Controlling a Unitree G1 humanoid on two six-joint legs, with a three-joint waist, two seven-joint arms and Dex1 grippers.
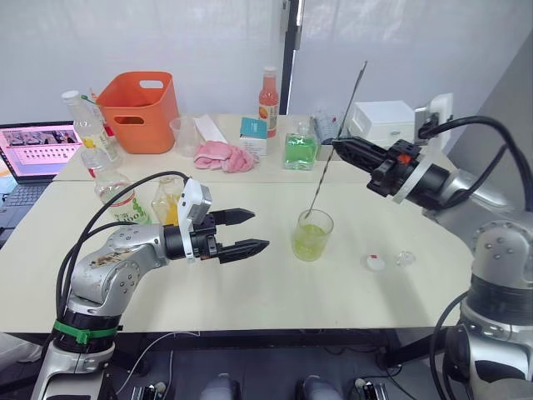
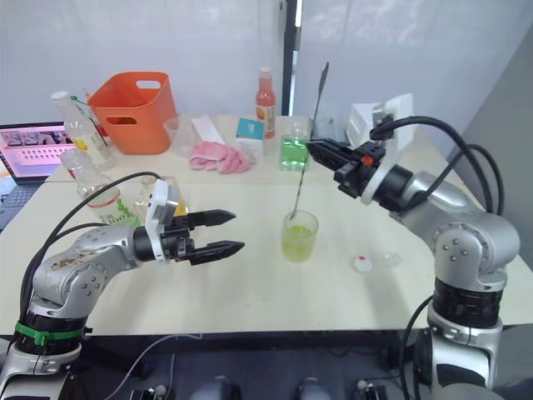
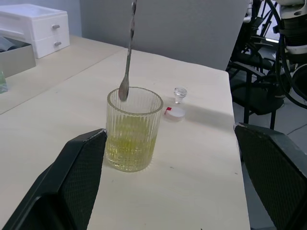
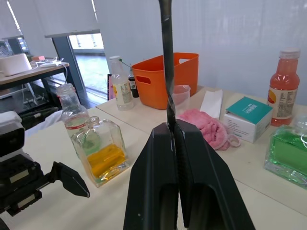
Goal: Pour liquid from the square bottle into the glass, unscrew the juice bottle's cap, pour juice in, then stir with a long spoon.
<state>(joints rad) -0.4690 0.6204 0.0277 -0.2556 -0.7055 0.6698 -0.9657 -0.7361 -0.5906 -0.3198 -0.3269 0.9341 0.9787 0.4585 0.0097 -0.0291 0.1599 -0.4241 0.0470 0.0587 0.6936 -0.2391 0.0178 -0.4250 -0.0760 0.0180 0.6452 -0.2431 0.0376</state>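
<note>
Left eye view: pale bench (image 1: pixel 250 292) carrying the listed items. Glass (image 1: pixel 312 235), ribbed, upright near the bench middle, part filled with yellow-green liquid. Long spoon (image 1: pixel 337 143), tilted, its bowl at the glass rim, its stem clamped between the closed jaws of the right gripper (image 1: pixel 343 146), which hangs above and behind the glass. Left gripper (image 1: pixel 250 232), jaws open and holding nothing, level with the glass and near it on the robot's left. Square bottle (image 4: pixel 104 152), yellow-orange liquid in its lower part, upright toward the bench's left edge, just beside the juice bottle (image 4: pixel 76 121), which stands without its cap. Cap (image 1: pixel 376 262), white with red, lying on the bench to the right of the glass, a small clear stopper (image 1: pixel 405 258) beside it. Far edge: orange basket (image 1: pixel 140 110), pink cloth (image 1: pixel 223 156), green bottle (image 1: pixel 300 147), tall orange-red bottle (image 1: pixel 268 102), white drawer box (image 1: pixel 383 121).
</note>
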